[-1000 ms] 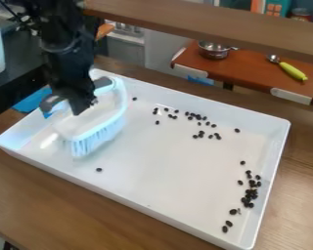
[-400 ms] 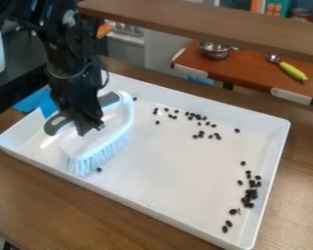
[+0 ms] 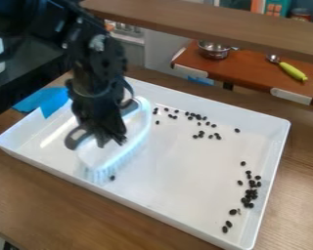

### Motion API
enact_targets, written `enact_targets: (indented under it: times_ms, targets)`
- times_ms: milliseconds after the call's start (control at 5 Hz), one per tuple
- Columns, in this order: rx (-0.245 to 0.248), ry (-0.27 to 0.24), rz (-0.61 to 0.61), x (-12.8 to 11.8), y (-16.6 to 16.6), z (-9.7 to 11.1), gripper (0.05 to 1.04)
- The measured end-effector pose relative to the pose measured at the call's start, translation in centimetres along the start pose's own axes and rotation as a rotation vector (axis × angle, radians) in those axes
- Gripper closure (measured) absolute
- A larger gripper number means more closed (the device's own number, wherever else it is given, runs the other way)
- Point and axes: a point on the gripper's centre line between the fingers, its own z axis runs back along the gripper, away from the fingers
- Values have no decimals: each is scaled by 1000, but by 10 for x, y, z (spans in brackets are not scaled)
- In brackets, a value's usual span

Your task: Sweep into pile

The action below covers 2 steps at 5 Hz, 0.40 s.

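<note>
- The black two-finger gripper is closed on the grey handle of a chunky brush, somewhere around its middle. The arm hides the exact contact.
- The brush itself, pale white-blue plastic back with light bristles underneath, is in the left part of the tray, set at a diagonal.
- Right by its near end sits one lone black bean. Rest of the beans: a loose scatter along the far side and a denser bunch near the right wall.
- All that's inside a big white shallow tray on a brown wooden table. Blue sheet hangs over the middle of the tray's left rim.
- Handling guess: brush should be light, stiff back, bendy bristles. Mid-handle is the spot to hold; grab an end and it'd probably twist once the bristles drag.
- Beans look small, hard and rolly, so imo go low and slow. Too fast and they'll skitter on that slick-looking floor, or slip round the brush ends.
</note>
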Motion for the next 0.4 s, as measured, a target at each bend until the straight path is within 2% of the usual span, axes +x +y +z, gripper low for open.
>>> enact_targets:
  times_ms: [400]
  targets:
    - [-49, 32, 30, 13, -59, 16, 585]
